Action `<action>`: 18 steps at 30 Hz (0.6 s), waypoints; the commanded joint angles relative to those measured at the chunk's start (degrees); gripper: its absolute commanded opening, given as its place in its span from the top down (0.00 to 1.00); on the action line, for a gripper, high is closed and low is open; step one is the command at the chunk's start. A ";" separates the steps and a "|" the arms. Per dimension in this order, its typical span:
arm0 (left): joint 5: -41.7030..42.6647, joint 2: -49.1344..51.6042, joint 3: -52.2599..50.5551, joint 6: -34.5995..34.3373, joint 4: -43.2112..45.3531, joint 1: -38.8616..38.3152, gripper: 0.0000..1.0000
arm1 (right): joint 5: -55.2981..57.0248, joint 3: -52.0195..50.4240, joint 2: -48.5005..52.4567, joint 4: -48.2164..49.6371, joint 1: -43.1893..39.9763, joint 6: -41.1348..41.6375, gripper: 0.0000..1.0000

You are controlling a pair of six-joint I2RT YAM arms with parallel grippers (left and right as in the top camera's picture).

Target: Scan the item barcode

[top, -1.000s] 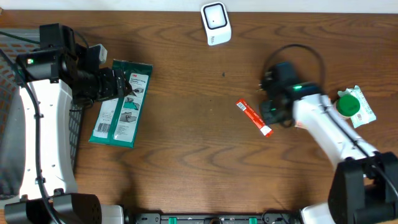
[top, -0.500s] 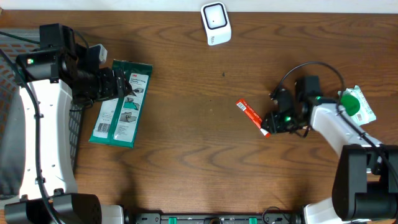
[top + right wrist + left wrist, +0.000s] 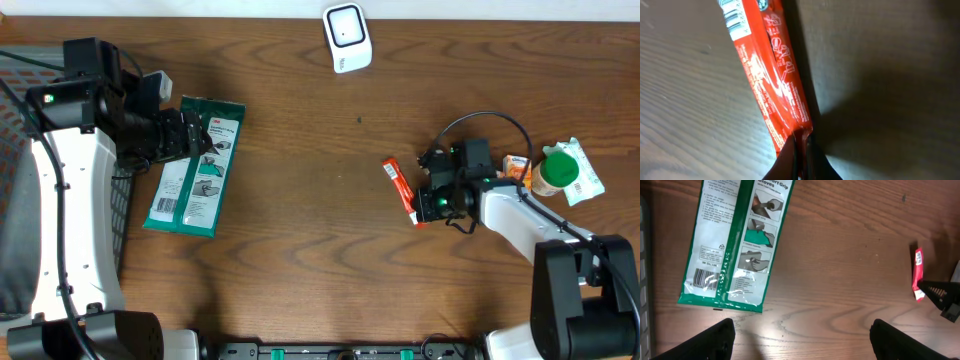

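My right fingers (image 3: 787,169) pinch the red sachet (image 3: 771,85) by its crimped end. Light, floppy, slick; it may droop. Left fingers (image 3: 710,340) are spread.

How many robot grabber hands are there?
2. The left gripper is open beside the top end of the green gloves packet, at the table's left side. The right gripper is shut on the lower end of the red packet, right of centre.
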 commanded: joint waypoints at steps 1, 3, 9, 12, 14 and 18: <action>0.31 -0.74 -0.02 -0.31 -0.17 0.02 0.13 | 11.76 2.82 -1.20 -3.96 2.71 0.74 0.99; 0.28 -0.74 -0.02 -0.31 -0.17 0.02 0.13 | 18.27 5.09 -2.86 -6.25 4.59 0.79 0.99; 0.31 -0.74 -0.02 -0.31 -0.17 0.02 0.13 | 54.60 10.88 -8.35 -13.97 17.68 6.25 0.99; 0.31 -0.74 -0.02 -0.31 -0.17 0.02 0.13 | 66.77 10.49 -7.08 -14.53 27.28 7.08 0.99; 0.28 -0.74 -0.02 -0.31 -0.17 0.02 0.13 | 73.68 9.99 -5.01 -14.93 32.17 6.97 0.99; 0.31 -0.74 -0.02 -0.31 -0.17 0.02 0.13 | 75.95 9.68 0.00 -14.36 35.45 6.99 0.76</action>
